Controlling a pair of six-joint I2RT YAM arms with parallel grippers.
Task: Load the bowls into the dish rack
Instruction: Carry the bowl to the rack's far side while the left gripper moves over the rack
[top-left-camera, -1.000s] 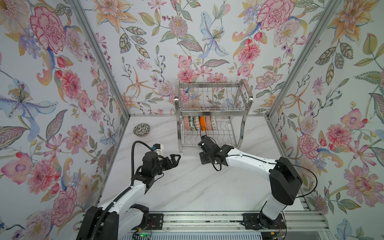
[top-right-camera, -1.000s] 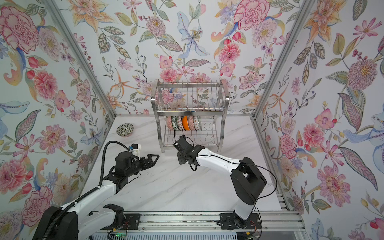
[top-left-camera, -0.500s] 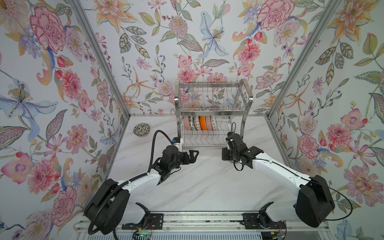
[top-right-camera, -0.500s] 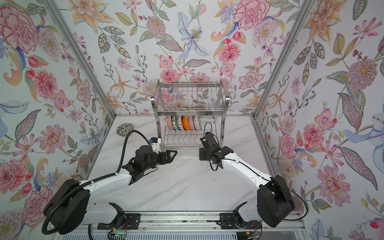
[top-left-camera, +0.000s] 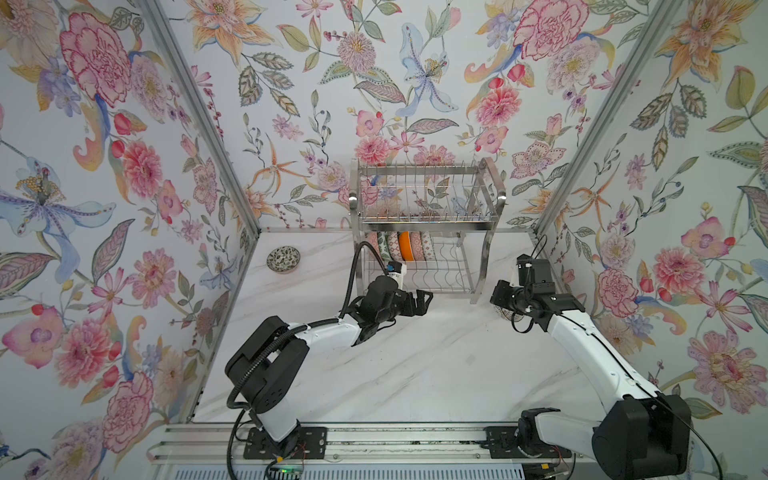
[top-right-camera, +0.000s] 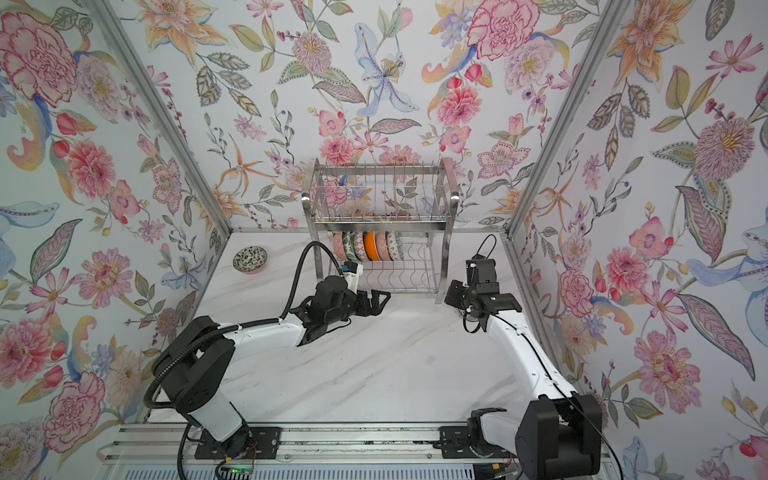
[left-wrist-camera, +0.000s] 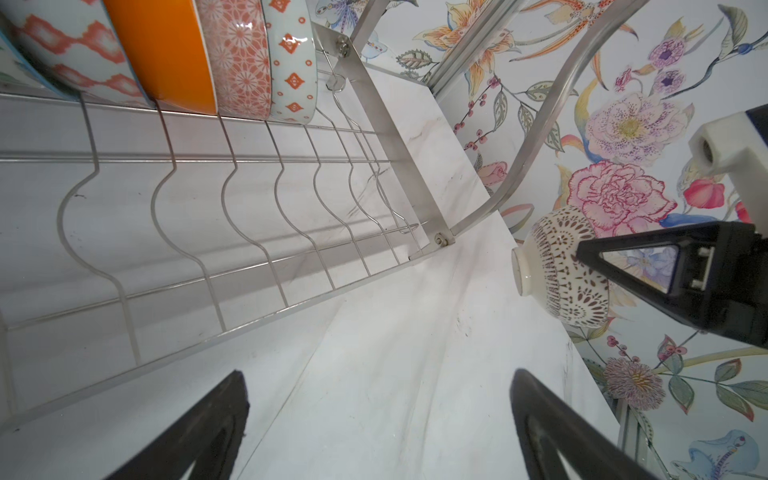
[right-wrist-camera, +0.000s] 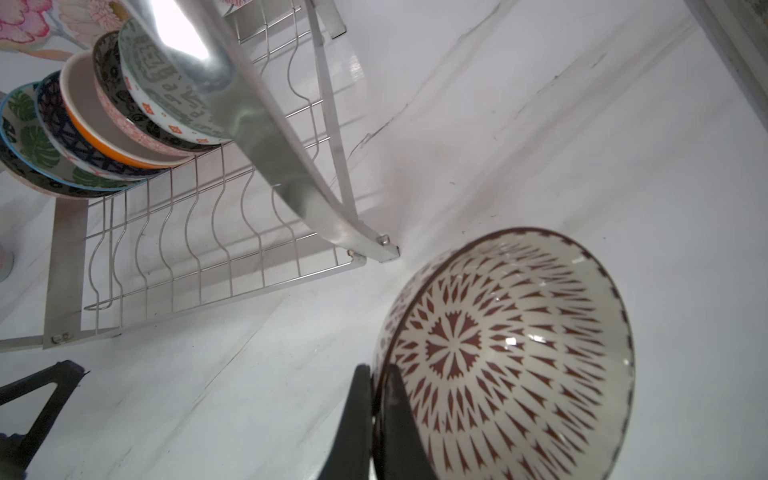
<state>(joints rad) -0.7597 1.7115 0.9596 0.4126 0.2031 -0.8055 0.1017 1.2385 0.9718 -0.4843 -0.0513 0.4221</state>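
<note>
The steel dish rack (top-left-camera: 424, 226) (top-right-camera: 379, 226) stands at the back middle of the table. Several bowls (top-left-camera: 405, 246) (left-wrist-camera: 174, 54) (right-wrist-camera: 124, 112) stand on edge at the left of its lower tier. My right gripper (right-wrist-camera: 376, 370) (top-left-camera: 500, 296) is shut on the rim of a cream bowl with a brown pattern (right-wrist-camera: 507, 353) (left-wrist-camera: 557, 266), just right of the rack's front right leg. My left gripper (left-wrist-camera: 378, 386) (top-left-camera: 419, 301) hangs open with nothing in it before the lower tier. Another patterned bowl (top-left-camera: 283, 259) (top-right-camera: 249, 259) sits upright at the back left.
The rack's front right leg (top-left-camera: 477, 286) stands between the two grippers. The floral right wall (top-left-camera: 602, 270) is close behind my right gripper. The lower tier's wavy wires (left-wrist-camera: 249, 199) run on to the right of the bowls. A metal rail (top-left-camera: 374, 440) runs along the front edge.
My left gripper has travelled from the left of the table to the rack's front, still open. My right gripper has swung from the rack's front to its right side, still shut.
</note>
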